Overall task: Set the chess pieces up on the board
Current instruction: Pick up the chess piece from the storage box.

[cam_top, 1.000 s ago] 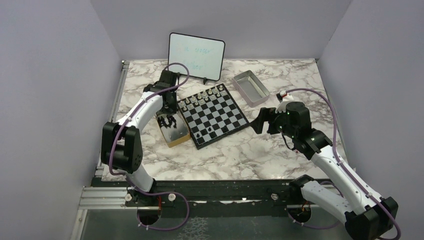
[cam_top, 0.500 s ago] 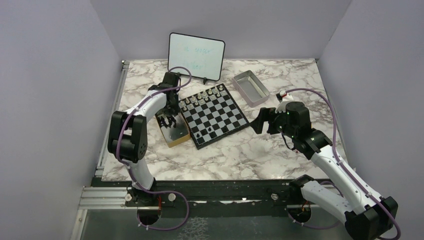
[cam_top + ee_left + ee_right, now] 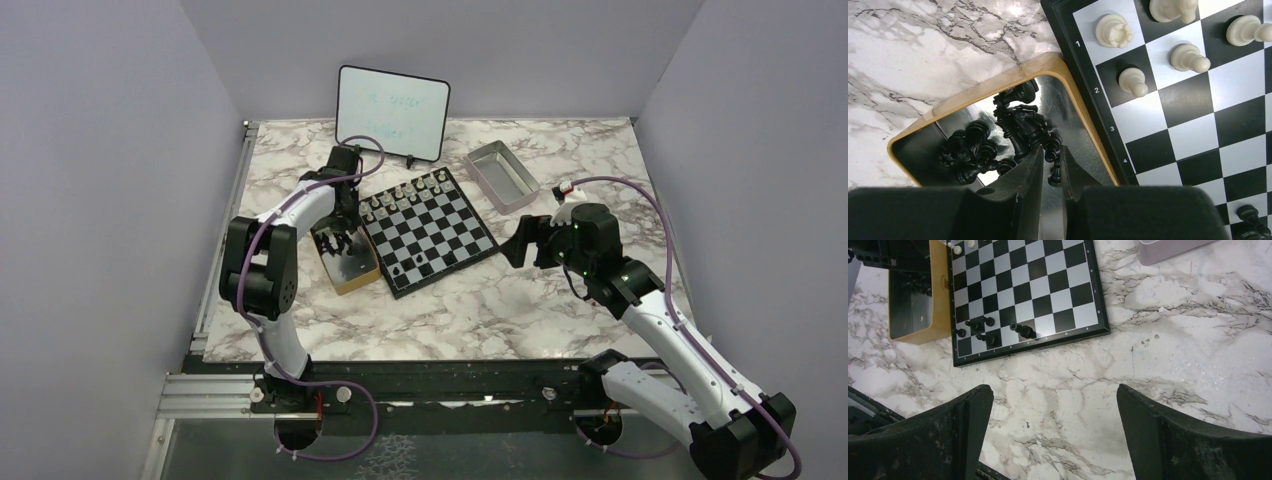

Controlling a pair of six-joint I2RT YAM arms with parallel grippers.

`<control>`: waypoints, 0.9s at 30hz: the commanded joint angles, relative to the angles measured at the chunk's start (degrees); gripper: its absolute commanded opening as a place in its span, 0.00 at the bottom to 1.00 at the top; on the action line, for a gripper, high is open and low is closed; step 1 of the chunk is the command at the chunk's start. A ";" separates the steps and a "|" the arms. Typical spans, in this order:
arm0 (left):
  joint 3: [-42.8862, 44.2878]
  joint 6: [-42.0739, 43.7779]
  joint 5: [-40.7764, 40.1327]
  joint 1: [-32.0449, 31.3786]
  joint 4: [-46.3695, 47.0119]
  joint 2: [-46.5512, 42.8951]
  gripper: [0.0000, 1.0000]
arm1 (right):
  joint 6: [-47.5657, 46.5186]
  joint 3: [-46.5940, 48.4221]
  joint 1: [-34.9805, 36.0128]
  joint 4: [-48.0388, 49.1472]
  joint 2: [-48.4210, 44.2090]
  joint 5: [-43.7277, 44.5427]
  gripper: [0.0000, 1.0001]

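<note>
Now the left arm tucks in over the box

Over the last second the left arm has swung its elbow in toward the board [image 3: 448, 272]. The left claw [image 3: 1052, 150] has come down into the tan wooden box [image 3: 998, 82], which lies touching the board's left edge. Its fingers have narrowed a touch and stand almost together. They are still slightly open around one small black chess piece [image 3: 1053, 172] at the edge of the heap of black chess pieces [image 3: 1020, 122]. If they get a grip on it, the next move is probably a lift and a carry to the board's near rows. Only a few black men [image 3: 979, 327] stand there, so most of the task remains.

The right claw [image 3: 1054, 390] has not moved. It hangs spread wide and empty over bare worktop [image 3: 1173, 365], just off the board's right corner. White pieces [image 3: 1133, 80] fill the board's far rows. A grey metal tray [image 3: 500, 175] and a propped whiteboard [image 3: 392, 112] sit beyond the board.

Neighbouring pieces crowd that one and may be dragged along with it. The box wall stands between the heap and the board and must be cleared on the way up.
</note>
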 commanded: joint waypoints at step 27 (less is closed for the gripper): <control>-0.86 1.29 0.26 0.49 1.48 2.74 0.19 | -0.19 0.26 -0.45 1.21 -0.46 0.22 1.00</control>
